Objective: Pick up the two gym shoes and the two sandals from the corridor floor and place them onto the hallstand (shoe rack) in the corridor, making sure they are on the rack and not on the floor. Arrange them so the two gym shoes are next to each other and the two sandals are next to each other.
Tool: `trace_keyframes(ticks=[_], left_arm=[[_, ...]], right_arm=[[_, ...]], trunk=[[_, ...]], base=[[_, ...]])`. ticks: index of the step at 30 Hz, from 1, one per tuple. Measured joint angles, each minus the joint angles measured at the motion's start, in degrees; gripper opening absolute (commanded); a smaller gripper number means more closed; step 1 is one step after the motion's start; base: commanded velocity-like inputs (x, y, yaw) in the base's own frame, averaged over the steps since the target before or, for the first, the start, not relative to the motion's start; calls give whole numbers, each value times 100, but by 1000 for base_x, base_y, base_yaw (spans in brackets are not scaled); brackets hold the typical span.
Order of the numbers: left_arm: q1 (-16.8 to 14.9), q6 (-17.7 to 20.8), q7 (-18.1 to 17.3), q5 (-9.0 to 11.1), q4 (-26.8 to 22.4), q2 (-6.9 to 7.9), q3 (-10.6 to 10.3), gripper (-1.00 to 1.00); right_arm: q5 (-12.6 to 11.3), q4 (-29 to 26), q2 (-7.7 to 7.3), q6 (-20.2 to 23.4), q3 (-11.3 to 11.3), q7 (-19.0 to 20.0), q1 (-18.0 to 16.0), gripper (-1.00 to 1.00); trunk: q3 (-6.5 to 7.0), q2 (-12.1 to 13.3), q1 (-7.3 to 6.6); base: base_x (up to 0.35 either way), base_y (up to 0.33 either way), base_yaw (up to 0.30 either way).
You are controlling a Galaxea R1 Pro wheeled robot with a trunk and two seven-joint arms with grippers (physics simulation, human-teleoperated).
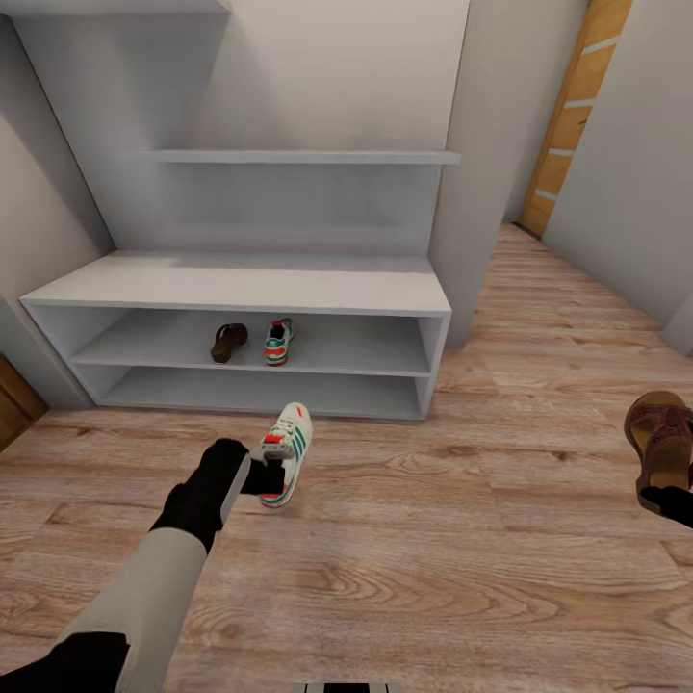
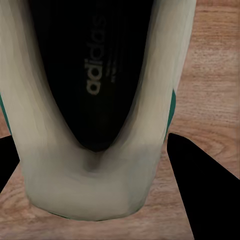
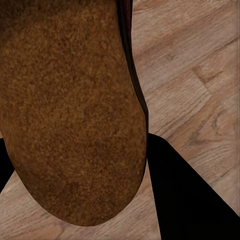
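Holding the heel of one gym shoe [image 1: 287, 441], the left tool [image 1: 264, 475] sits low over the corridor floor [image 1: 462, 539], just in front of the hallstand [image 1: 241, 289]. In the left wrist view the dark fingers [image 2: 197, 190] stand on both sides of the white heel [image 2: 90, 190], so this tool looks closed on the shoe, though I cannot tell whether the shoe is lifted or rests on the planks. The right tool [image 1: 668, 500] is at the heel of a brown sandal [image 1: 662, 438], well apart from the rack; the right wrist view shows the tan footbed [image 3: 65, 110] between its dark fingers [image 3: 195, 200], so I judge it is closed on the sandal too.

On the upper cubby shelf of the rack, the other sandal [image 1: 229, 342] and the other gym shoe [image 1: 278, 341] already stand just beside each other.

By my judgement the task is half done, and the step in hand is the carrying of the second pair. The next move calls for placing the sneaker on the free side of its partner, away from the sandal, and the sandal on the far side of its partner. The low cubby opening leaves little room for error.
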Motion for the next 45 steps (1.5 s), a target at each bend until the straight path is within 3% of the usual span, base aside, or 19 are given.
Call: trace_keyframes(ticks=[8, 15, 21, 27, 39, 42, 45], left_arm=[[-245, 9, -4, 23, 33, -81, -1, -100], [-279, -85, -8, 24, 38, -124, -1, -100], [-281, -443, -10, 39, 69, -122, -1, -100], [-281, -1242, -5, 41, 608, -122, 7, -100], [-277, -1488, -11, 33, 699, -112, 20, -100], [-277, -1493, -7, 33, 699, -108, 58, -100], [-277, -1565, 0, 18, 693, -106, 322, -100]], right_arm=[[7, -2, -9, 0, -8, 0, 0, -100], [7, -3, -9, 0, -8, 0, 0, -100], [7, -2, -9, 0, -6, 0, 0, -100], [8, -2, -8, 0, -7, 0, 0, -100], [7, -2, -8, 0, -9, 0, 0, -100], [7, -2, -8, 0, -9, -2, 0, -100], [7, -2, -8, 0, -7, -1, 0, -100]], trunk=[[1, 0, 0], [0, 0, 0], [0, 0, 0], [0, 0, 0], [0, 0, 0], [0, 0, 0], [0, 0, 0]], base=[[0, 0, 0], [0, 0, 0], [0, 0, 0], [0, 0, 0], [0, 0, 0], [0, 0, 0], [0, 0, 0]])
